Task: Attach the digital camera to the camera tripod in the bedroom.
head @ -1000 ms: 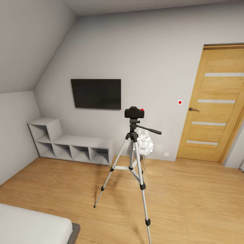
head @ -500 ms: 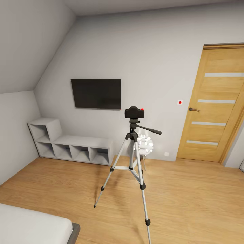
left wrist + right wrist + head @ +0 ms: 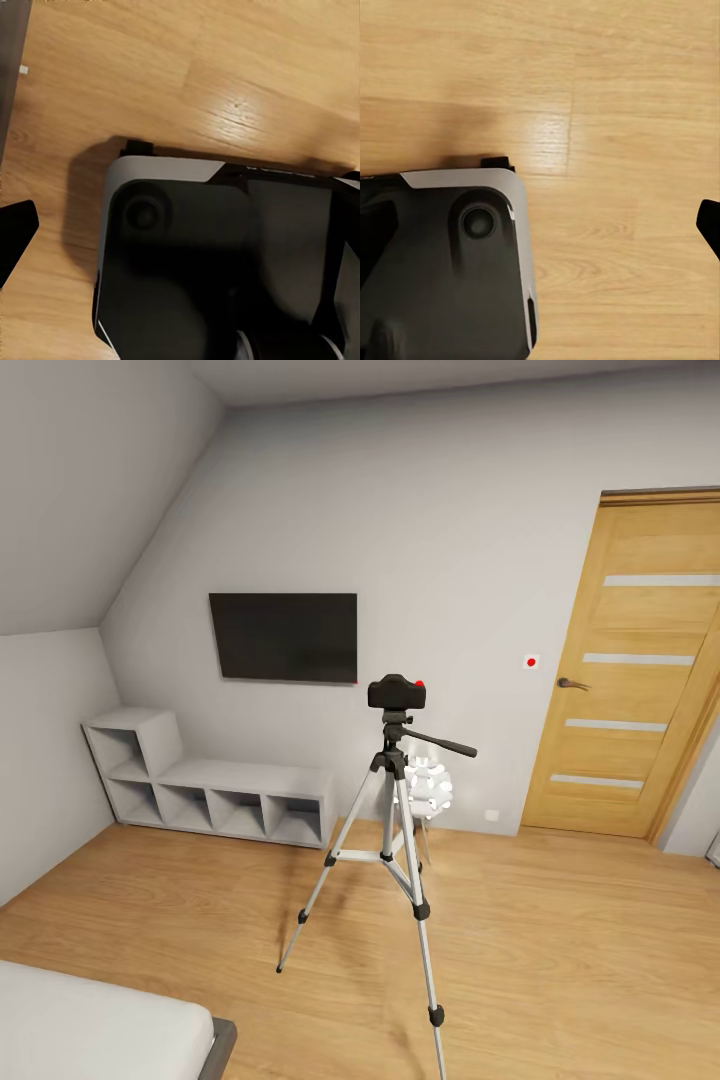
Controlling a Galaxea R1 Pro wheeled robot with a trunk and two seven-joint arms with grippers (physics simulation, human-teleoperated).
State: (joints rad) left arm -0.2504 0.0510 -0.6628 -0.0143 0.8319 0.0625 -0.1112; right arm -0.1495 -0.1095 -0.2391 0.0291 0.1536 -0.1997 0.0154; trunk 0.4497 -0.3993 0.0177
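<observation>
Head view: digital camera [image 3: 397, 692] seated on top of the camera tripod [image 3: 392, 838] in the bedroom.
Nearest, a corner of the bed [image 3: 100, 1028]; then the tripod, legs spread on the wood floor [image 3: 560, 950]; behind it a white ornament [image 3: 430, 788], low grey shelving [image 3: 210, 790], wall TV [image 3: 284, 636] and wooden door [image 3: 625, 670]. Wrist views look down at floor and the robot's base [image 3: 217, 262]; two dark fingertips [image 3: 13, 236], far apart, edge each, so the jaws are released.

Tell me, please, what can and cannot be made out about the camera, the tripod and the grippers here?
- Head view: the digital camera sits atop the camera tripod; the mount joint is too small to tell if locked.
- Head view: the front tripod leg's foot is cut off by the picture's edge.
- Wrist views: both grippers open.
</observation>
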